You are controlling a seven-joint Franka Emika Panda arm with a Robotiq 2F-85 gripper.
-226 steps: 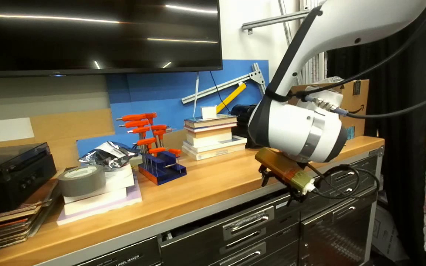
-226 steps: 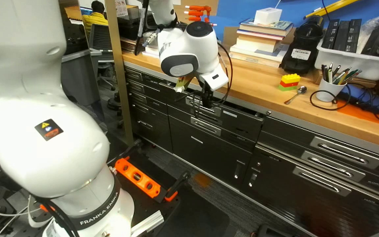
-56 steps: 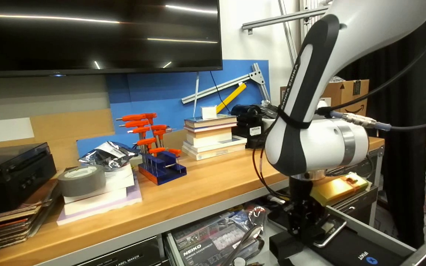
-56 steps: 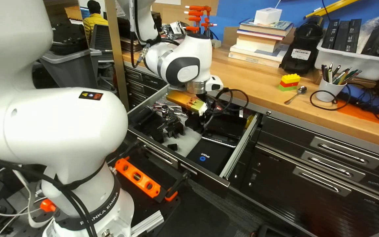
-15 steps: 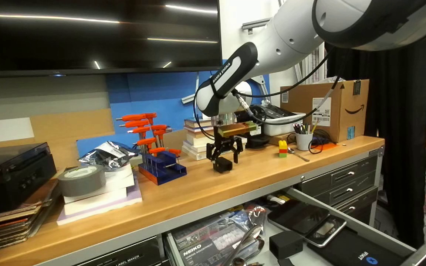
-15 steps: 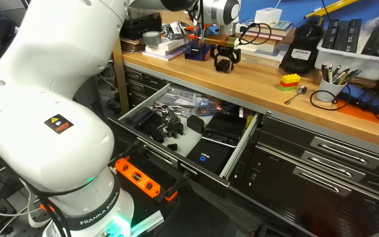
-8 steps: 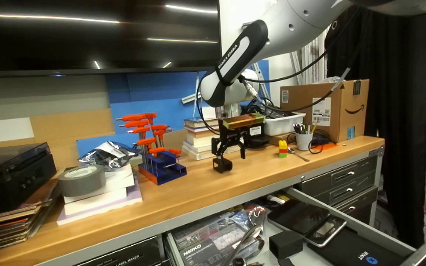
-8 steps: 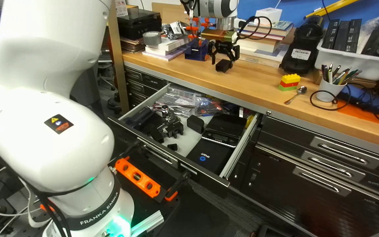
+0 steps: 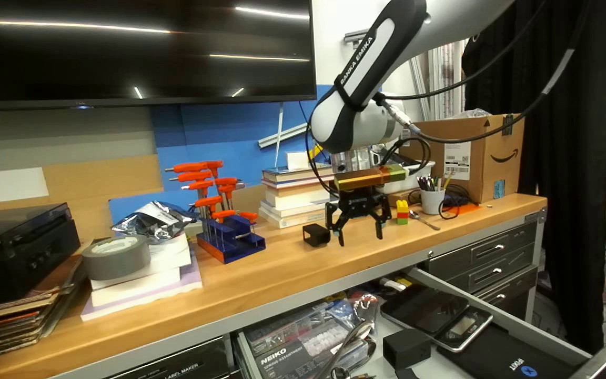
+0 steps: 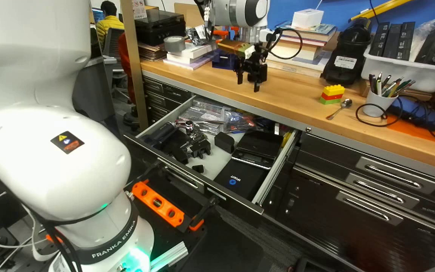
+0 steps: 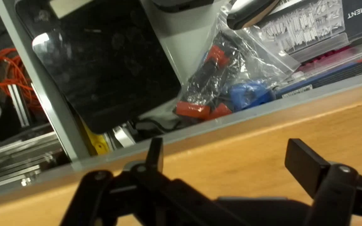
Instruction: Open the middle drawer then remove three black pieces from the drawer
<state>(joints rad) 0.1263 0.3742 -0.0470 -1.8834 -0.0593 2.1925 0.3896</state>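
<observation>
The drawer (image 10: 275,170) is open below, its bare floor (image 10: 215,165) edged by the black block (image 10: 224,142) and IFIXIT case (image 10: 243,182).

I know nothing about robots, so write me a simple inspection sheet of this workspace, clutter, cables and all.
Surface: wooden benchtop, objects standing along it.
Job's things: middle drawer open; one black piece on the benchtop, a second black piece in the drawer; I can't tell which is the third.
Clutter: stacked books, toy bricks, spoon on the benchtop; NEIKO box in the drawer.
Gripper: open above the benchtop, holding nothing.
Cables: black cable hanging by the arm.
Surroundings: wall screen, black curtain, person in yellow.
</observation>
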